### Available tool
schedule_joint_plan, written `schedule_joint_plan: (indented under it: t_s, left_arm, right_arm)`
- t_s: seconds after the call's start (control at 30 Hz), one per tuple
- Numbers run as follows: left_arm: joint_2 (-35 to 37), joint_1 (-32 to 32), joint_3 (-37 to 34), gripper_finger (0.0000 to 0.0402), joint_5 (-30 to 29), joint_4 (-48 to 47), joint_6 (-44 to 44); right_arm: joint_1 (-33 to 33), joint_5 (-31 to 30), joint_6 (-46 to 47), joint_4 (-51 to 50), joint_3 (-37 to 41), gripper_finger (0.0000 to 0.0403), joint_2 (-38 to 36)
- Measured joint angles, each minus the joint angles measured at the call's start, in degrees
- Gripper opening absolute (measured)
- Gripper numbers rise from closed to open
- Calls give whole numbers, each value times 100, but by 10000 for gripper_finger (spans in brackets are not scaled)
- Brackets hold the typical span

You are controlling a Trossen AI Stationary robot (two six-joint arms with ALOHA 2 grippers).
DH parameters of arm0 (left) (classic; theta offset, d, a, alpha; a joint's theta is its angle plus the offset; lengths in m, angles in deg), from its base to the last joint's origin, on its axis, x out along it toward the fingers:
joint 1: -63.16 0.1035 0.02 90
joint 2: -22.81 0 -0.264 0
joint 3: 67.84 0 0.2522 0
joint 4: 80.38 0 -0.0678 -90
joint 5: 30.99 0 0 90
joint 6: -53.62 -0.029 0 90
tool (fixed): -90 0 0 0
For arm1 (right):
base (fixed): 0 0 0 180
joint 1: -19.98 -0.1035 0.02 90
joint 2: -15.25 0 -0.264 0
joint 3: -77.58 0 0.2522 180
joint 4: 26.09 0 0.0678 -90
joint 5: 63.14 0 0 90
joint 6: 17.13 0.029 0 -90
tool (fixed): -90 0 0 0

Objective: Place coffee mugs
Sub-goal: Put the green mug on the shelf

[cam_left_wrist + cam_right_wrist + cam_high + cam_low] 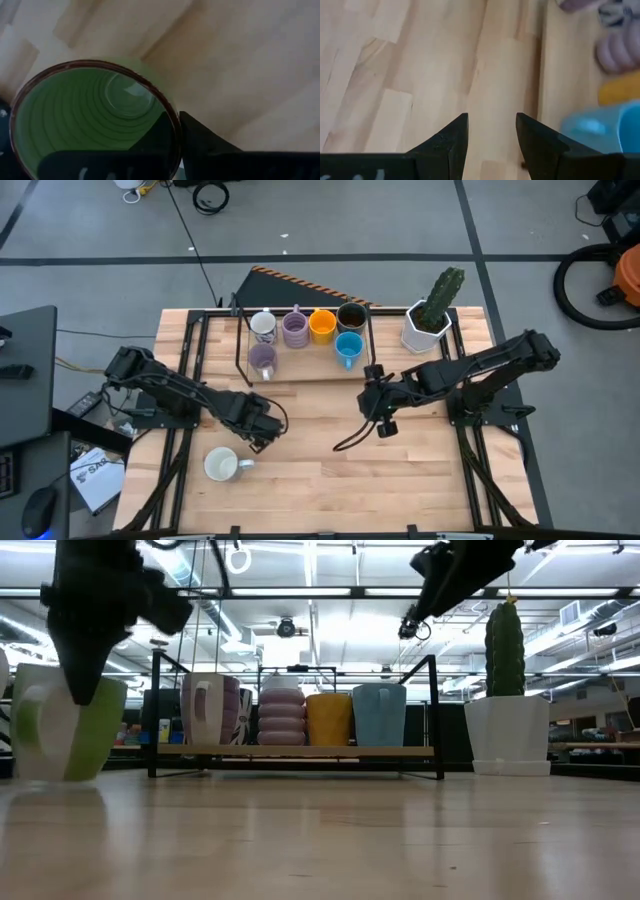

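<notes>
The green mug (90, 115) is held a little above the table's left middle, and my left gripper (257, 426) is shut on it from above, hiding it in the high view. In the low view the green mug (100, 735) shows its white stripe and handle. A white mug (35, 720) stands on its base near the front edge. Six mugs sit on the rack's shelf (300, 372): white patterned (263, 325), ribbed purple (295, 330), orange (321, 326), dark brown (351, 316), purple (262, 360), blue (348, 348). My right gripper (380, 408) hovers open just in front of the blue mug. My left gripper holds the green mug by its wall at the brown rim (173, 120), one finger (150, 142) inside the cup and the other (205, 142) outside. The fingers come from above, pointing down. The mug is upright; its base is off the table.
A white faceted pot with a cactus (428, 325) stands at the rack's right end. The black wire rack frame (435, 710) rises around the shelf. Bare wood lies in the table's middle and front right (400, 480). Black rails run along both table sides.
</notes>
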Motion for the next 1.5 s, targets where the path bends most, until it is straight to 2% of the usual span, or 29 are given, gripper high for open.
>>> schedule_joint_plan:
  t_s: [0.3,0.5,0.63,0.83,1.13,1.37,1.5]
  left_arm:
    - [2,249,1186,24,40,380,-1148]
    - [2,595,1437,24,661,1556,-2043]
    - [-9,895,1570,24,651,1818,-2485]
    - [-224,1462,2050,24,518,1697,-3361]
    - [-1095,2413,3116,24,503,634,-4706]
    - [-1535,3048,3225,25,483,280,-5425]
    - [-1634,3253,3223,25,262,145,-5689]
  right_arm:
    - [0,-307,963,-603,0,171,-578]
    - [0,-341,1528,-682,275,171,-1014]
    - [-1,-362,1796,-657,546,171,-1351]
    - [-60,-441,1899,-185,999,171,-1664]
    - [-197,-445,2070,-29,1113,171,-1698]
    - [-306,-472,2175,34,1113,171,-1694]
    - [-352,-491,2244,8,1115,171,-1694]
